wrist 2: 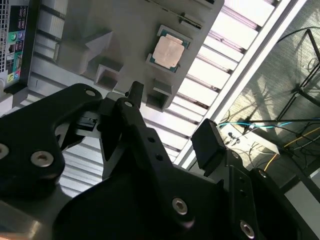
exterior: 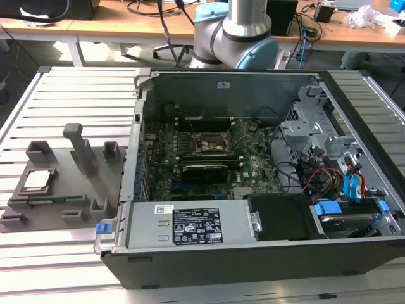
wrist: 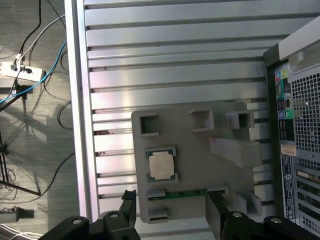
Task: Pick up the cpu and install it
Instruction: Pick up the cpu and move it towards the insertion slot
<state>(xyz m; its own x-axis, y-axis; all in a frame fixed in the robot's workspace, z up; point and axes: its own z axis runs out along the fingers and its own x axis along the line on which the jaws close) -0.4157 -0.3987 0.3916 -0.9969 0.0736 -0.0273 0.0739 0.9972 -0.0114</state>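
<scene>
The tool [wrist: 170, 200], partly open and empty, hangs near the chip [wrist: 161, 166], seated in a grey holder [wrist: 200, 145] near the desk [wrist: 175, 75] edge, likely to keep it square for gripping.

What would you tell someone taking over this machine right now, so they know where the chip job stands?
Gripper: open, holding nothing, hovering over the edge of the grey holder plate.
Cpu: lying flat in its recess on that plate, untouched, outside the computer case, on the exterior view's left.
Socket: on the motherboard inside the open case.
Done: nothing that shows yet.
Left: the cpu is neither picked up nor installed.
</scene>
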